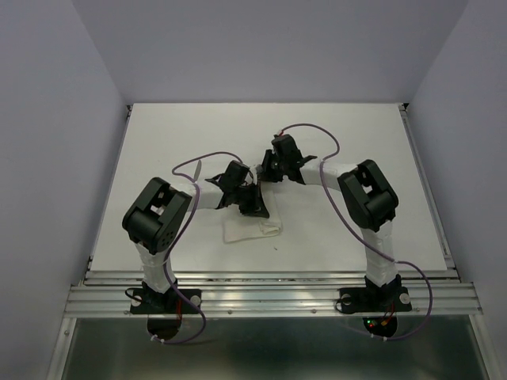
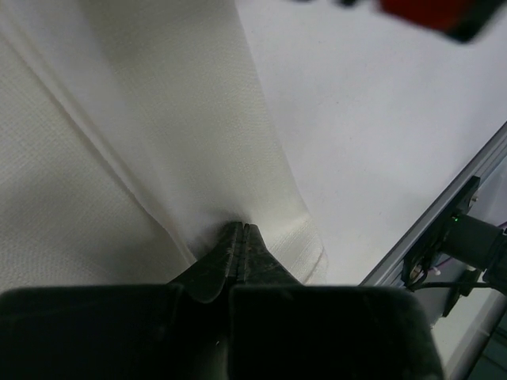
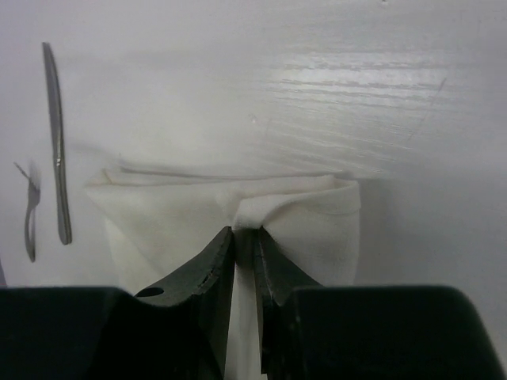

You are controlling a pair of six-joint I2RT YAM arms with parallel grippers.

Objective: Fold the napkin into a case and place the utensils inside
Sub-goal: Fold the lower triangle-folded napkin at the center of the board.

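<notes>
— Where is the napkin point(image 1: 252, 230) just now?

— On the tabletop point(image 1: 356, 134), between the two arms and a little to the near side of both wrists in the overhead view. It is gathered into a smaller, layered shape, not a flat sheet.

— And the fingers?

— The left fingers point(image 2: 230, 247) are closed tip to tip on a ridge of the cloth. The sheet fans away from them, up and to the left in that wrist's view. The right fingers point(image 3: 222, 255) are nearly closed too, with a fold of the napkin pinched between them and a strip of white running down through the narrow gap.

— So both arms hold the cloth. What does the next move turn on?

— Probably the folded edge. In the right wrist's view it runs straight across, just beyond the fingertips, so a pull to finish the pocket would likely go at right angles to that line.

— The utensils?

— The knife point(image 3: 57, 142) and the fork point(image 3: 30, 215) lie side by side on bare tabletop, left of the napkin as the right wrist sees it. They are near its left corner but not touching it. Their long axes point away from that camera, roughly square to the folded edge.

— Which arm is nearer to them?

— The left arm. Overhead the knife's blade shows just behind its forearm. Neither arm is free either, so one would have to let go first.
</notes>
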